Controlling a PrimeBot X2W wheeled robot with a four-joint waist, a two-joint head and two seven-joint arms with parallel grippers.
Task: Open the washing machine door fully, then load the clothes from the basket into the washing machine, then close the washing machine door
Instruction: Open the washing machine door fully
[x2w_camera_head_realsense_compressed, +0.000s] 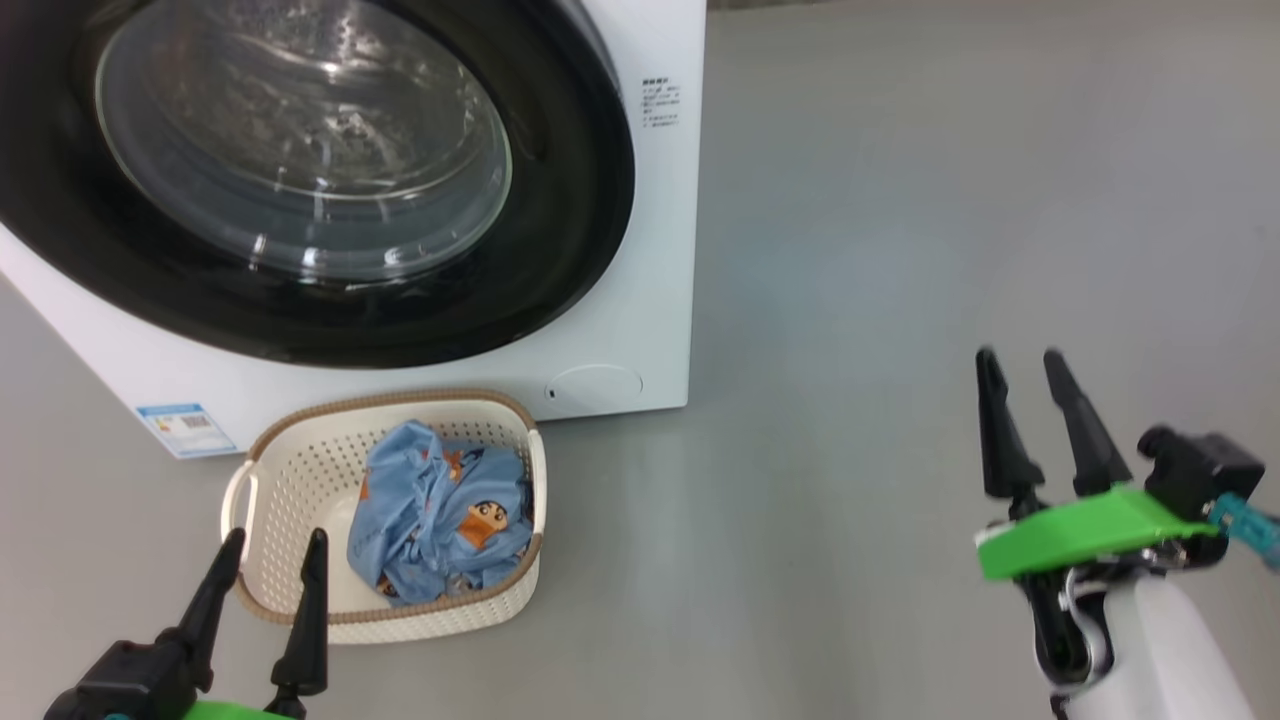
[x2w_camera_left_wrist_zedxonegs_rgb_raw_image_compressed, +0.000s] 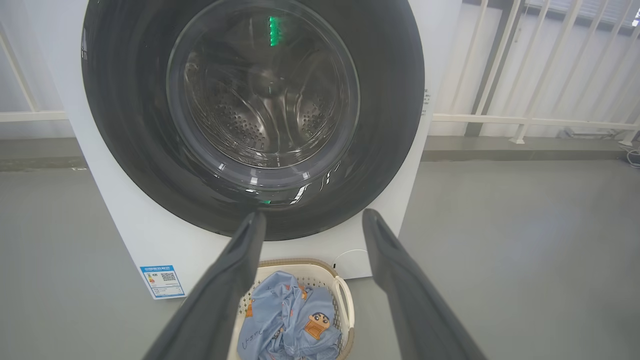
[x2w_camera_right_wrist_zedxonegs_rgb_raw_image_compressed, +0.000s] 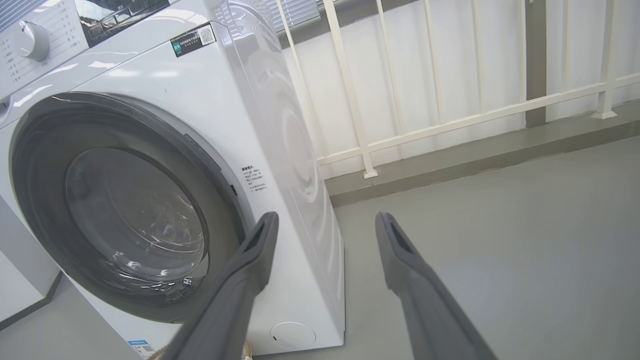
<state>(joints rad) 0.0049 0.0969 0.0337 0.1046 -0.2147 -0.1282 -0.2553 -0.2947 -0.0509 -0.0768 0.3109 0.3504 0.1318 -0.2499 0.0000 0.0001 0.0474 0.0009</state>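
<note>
Head view: the washing machine door (x2w_camera_head_realsense_compressed: 300, 180) is shut, clothes (x2w_camera_head_realsense_compressed: 440, 510) lie in the basket (x2w_camera_head_realsense_compressed: 300, 480) at its foot, and the left gripper (x2w_camera_head_realsense_compressed: 276, 537) and right gripper (x2w_camera_head_realsense_compressed: 1018, 356) stand wide and empty; left wrist view agrees; right wrist view shows the door's right rim (probable pull point), so the opening step is pending.

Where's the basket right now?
In the head view the basket sits on the floor at lower left, right in front of the washer, below its shut door; the open left end effector shows against its near-left corner.
</note>
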